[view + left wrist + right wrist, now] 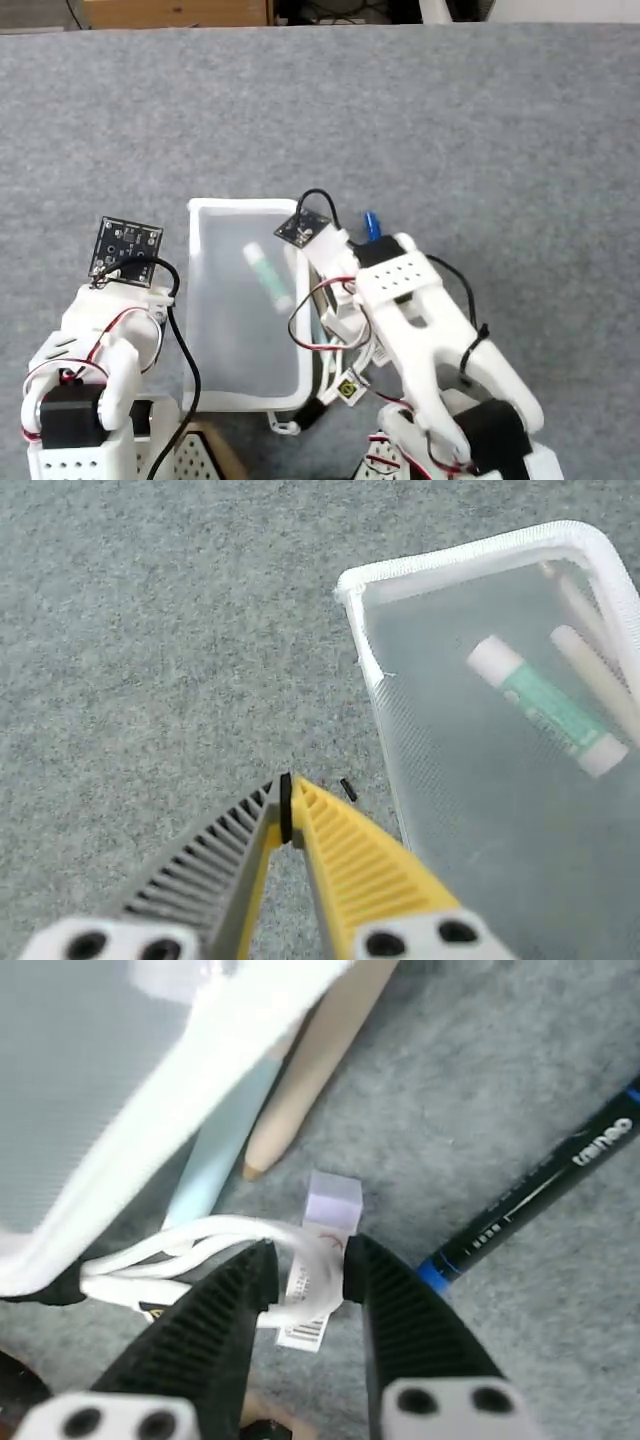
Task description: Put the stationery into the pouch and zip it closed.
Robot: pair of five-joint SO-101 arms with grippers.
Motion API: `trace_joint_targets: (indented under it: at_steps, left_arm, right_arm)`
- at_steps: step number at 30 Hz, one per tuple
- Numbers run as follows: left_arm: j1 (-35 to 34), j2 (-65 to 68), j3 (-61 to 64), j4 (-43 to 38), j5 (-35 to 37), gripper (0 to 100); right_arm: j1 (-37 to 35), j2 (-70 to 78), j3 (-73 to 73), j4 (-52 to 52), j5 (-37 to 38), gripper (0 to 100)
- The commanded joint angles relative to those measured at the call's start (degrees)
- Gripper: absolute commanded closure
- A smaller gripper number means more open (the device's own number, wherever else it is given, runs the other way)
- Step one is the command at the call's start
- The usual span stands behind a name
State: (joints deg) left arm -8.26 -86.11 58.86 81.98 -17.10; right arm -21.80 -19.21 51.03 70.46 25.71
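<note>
Grey felt-like table [500,120] underlies everything. Nearest, the left gripper [285,810] sits empty with its fingers pressed together, just left of the mesh pouch [215,345]. The right gripper [310,1250] pinches a white tagged cord [305,1305] at the pouch's right edge. The blue pen [540,1175] lies outside the pouch, just right of that gripper, seemingly pointing near to far, so the right arm is nearer. Farther in, the glue stick [268,277] lies inside the pouch.

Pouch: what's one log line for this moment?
pouch: glue stick inside | blue pen: outside | left hand: shut, empty | right hand: shut on white cord
</note>
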Motion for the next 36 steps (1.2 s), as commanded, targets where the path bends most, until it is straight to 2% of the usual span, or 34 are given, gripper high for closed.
trace_joint_targets:
  at_steps: [1,9,11,14,22,29,33,36]
  left_arm:
    - [-0.66,0.26,-0.31,-0.62,-0.35,97]
    - [-0.66,0.26,-0.31,-0.7,-0.35,97]
    - [-0.66,0.26,-0.31,-0.7,-0.35,97]
    - [-0.66,0.26,-0.31,-0.7,-0.35,97]
    - [-0.66,0.26,-0.31,-0.7,-0.35,97]
    - [-0.48,0.26,-1.8,-0.35,-0.18,97]
    - [-0.31,0.26,-4.53,-0.26,3.43,96]
    - [-0.31,0.26,-7.43,1.58,5.63,88]
  right_arm:
    - [0.97,3.12,-2.95,-1.85,0.44,88.5]
    - [0.97,8.57,-3.03,-5.63,0.44,89.0]
    - [0.97,8.57,-3.65,-5.98,0.44,92.3]
    - [0.97,8.57,-6.29,-5.19,0.44,98.8]
    - [0.97,8.48,-15.43,1.85,0.44,98.6]
    - [0.7,8.48,-34.77,12.66,0.44,98.6]
    - [0.62,8.48,-50.33,21.45,0.09,98.6]
    - [0.53,8.66,-62.46,27.34,0.0,98.6]
